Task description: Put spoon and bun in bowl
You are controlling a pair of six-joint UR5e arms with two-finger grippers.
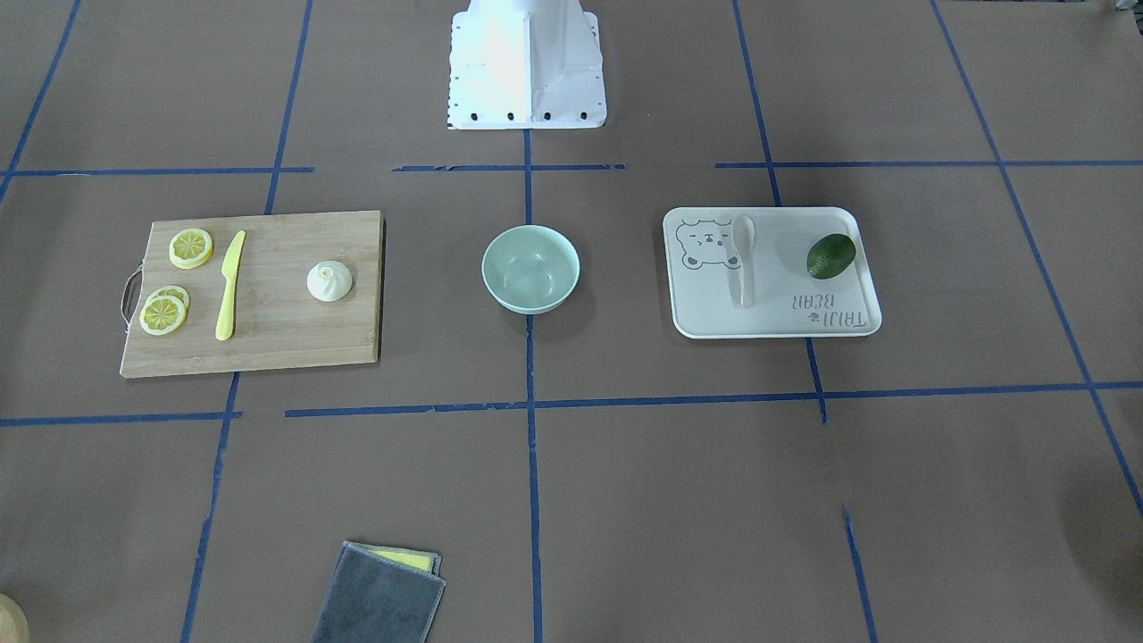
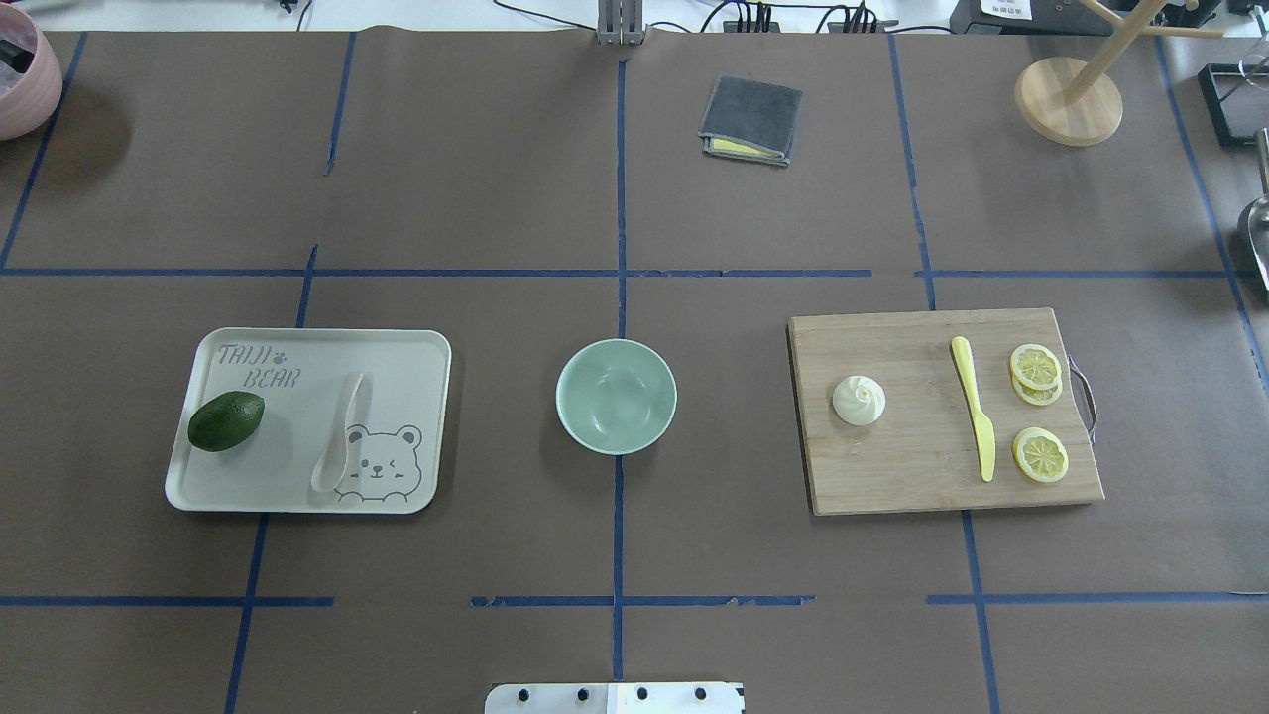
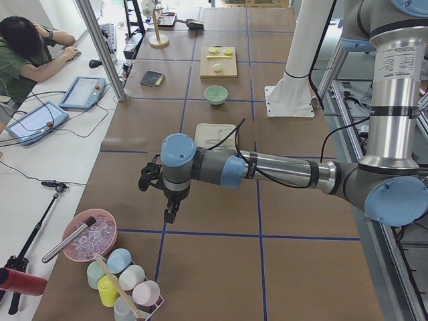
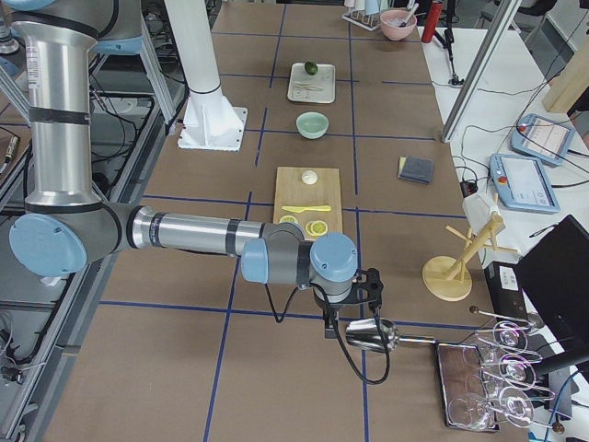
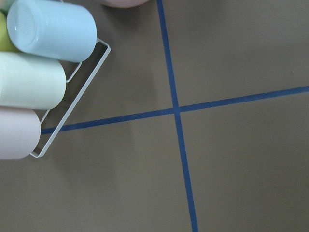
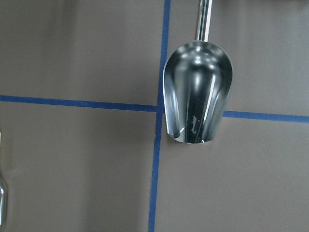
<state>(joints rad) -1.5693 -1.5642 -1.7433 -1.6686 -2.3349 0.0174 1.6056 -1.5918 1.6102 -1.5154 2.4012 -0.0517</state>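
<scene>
The pale mint-green bowl [image 2: 616, 396] stands empty at the table's middle; it also shows in the front-facing view [image 1: 530, 268]. The off-white spoon [image 2: 337, 436] lies on the white bear-print tray [image 2: 416, 347] left of the bowl. The white pleated bun [image 2: 859, 400] sits on the wooden cutting board [image 2: 892, 476] right of the bowl. My left gripper [image 3: 170, 215] hangs over the table's left end, far from the tray. My right gripper [image 4: 329, 328] hangs over the right end, above a metal scoop. Both show only in side views, so I cannot tell open or shut.
An avocado [image 2: 226, 420] lies on the tray. A yellow knife [image 2: 975, 420] and lemon slices [image 2: 1037, 367] lie on the board. A grey cloth [image 2: 750, 120] lies far from me. Pastel cups in a rack [image 5: 34, 77] stand near the left gripper; the metal scoop [image 6: 197, 94] lies under the right one.
</scene>
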